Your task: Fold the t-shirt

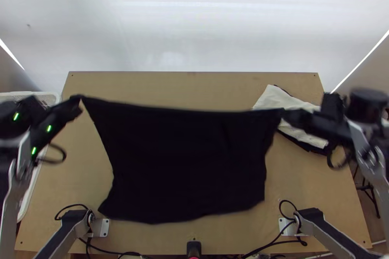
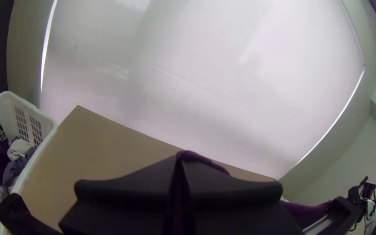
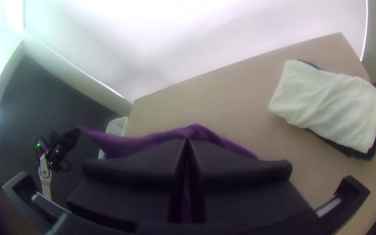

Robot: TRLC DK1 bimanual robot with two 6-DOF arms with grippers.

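Note:
My left gripper is shut on one upper corner of the black t-shirt, and my right gripper is shut on the other. Between them the cloth hangs spread out, its top edge sagging slightly and its lower edge near the table's front. In the left wrist view, the left gripper pinches the fabric, which looks purple. The right wrist view has the right gripper closed on purple-looking cloth that stretches toward the other arm.
A white cloth lies on dark cloth at the table's right side, below the right arm. Beyond the left edge stands a white basket with clothes in it. A small black device sits at the front edge.

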